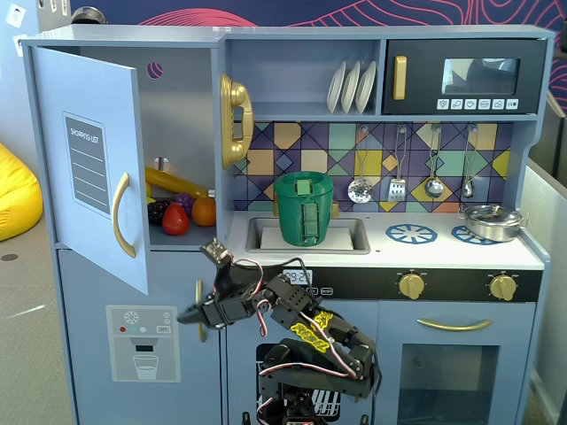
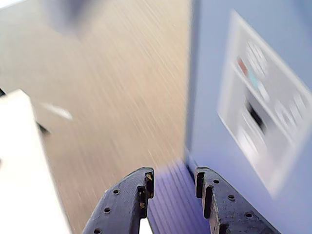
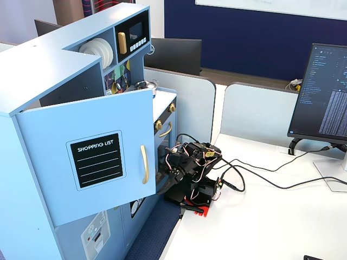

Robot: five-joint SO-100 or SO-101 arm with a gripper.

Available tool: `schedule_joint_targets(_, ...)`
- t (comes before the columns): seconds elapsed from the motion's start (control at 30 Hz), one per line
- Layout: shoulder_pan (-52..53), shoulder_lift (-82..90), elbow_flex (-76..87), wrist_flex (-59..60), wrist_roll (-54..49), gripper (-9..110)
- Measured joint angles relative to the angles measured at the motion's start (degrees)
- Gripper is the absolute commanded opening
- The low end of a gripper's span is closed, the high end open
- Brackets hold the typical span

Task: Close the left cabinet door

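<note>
Pale-blue and swung wide, the left cabinet door (image 1: 89, 164) stands well open on the toy kitchen, its "SHOPPING LIST" chalkboard panel (image 3: 97, 160) and curved gold handle (image 1: 124, 215) facing outward, with toy fruit (image 1: 182, 212) showing on the shelf behind it. The gripper (image 1: 190, 314) hangs below the door's lower edge and just to the right of it in a fixed view, not touching it as far as can be seen. Its jaws are parted and empty; in the wrist view, which is motion-blurred, the two black fingers (image 2: 129, 195) frame only floor, with the lower door bearing the dispenser graphic (image 2: 258, 112) just to the right of them.

This looks like the approach step: nothing is yet pressed against the door. The next move likely calls for raising the jaws to the height of the door panel, getting onto its outer face near the free edge by the handle, then pushing it round toward the cabinet opening until it sits flush.
</note>
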State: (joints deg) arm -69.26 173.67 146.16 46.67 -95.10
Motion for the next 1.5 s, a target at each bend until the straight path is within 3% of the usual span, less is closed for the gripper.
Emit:
schedule_joint_targets(0.27,-12.04,-4.92,-7.47,-8.88,-2.81,0)
schedule_joint_targets(0.6,-18.81,-15.03,-17.23,-11.69,-6.86,0)
schedule_joint_targets(1.03,-19.16,-34.63,-35.16,-15.21,-9.49,0)
schedule_joint_targets(1.5,-11.34,-36.91,-37.35,-16.35,-7.82,0)
